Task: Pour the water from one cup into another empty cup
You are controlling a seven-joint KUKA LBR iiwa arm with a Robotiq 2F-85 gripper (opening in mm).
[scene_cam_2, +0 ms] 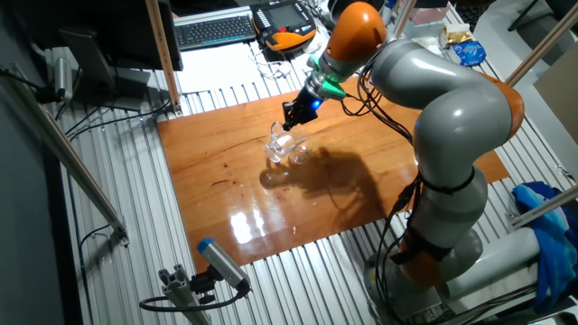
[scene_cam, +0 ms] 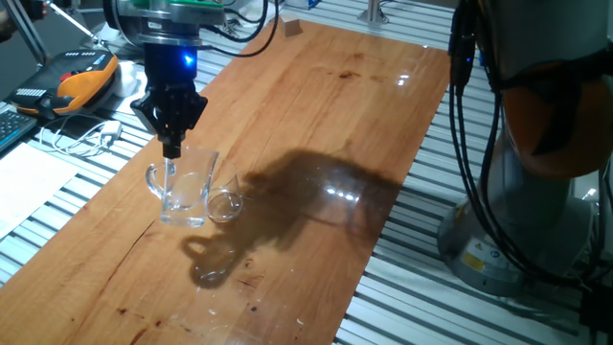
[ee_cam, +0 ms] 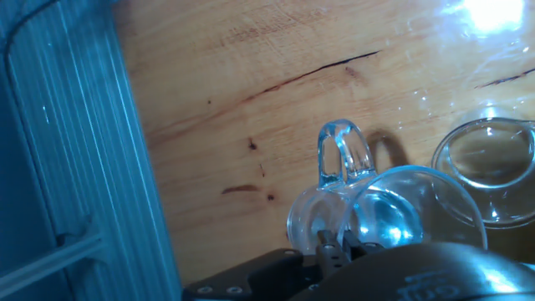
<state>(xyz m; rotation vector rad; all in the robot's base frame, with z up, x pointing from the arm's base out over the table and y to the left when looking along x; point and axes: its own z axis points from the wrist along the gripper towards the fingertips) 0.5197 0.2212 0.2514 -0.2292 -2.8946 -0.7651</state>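
The clear glass mug point(scene_cam: 184, 192) hangs from my gripper above the wooden table point(scene_cam: 316, 105), its loop handle point(scene_cam: 153, 182) pointing left. The handleless tumbler point(scene_cam: 225, 205) stands on the table, lower than the mug and to its right. My gripper point(scene_cam: 170, 149) comes down at a tilt on the mug's rim by the handle, its narrow fingers pinched on the glass wall. In the hand view the fingertips point(ee_cam: 323, 242) straddle the rim of the mug point(ee_cam: 393, 217) just behind the handle point(ee_cam: 341, 155), with the tumbler point(ee_cam: 489, 171) to the right. The water is hard to make out, only glints in the mug's base. Both glasses also show in the other fixed view: the mug point(scene_cam_2: 276, 149), the tumbler point(scene_cam_2: 298, 154), the gripper point(scene_cam_2: 289, 125).
The table's left edge point(scene_cam: 86, 206) meets a slatted metal bench with cables and an orange handheld controller point(scene_cam: 81, 81). My arm's base and cables point(scene_cam: 536, 192) stand off the table's right edge. Bare wood lies to the right of the glasses and in front of them.
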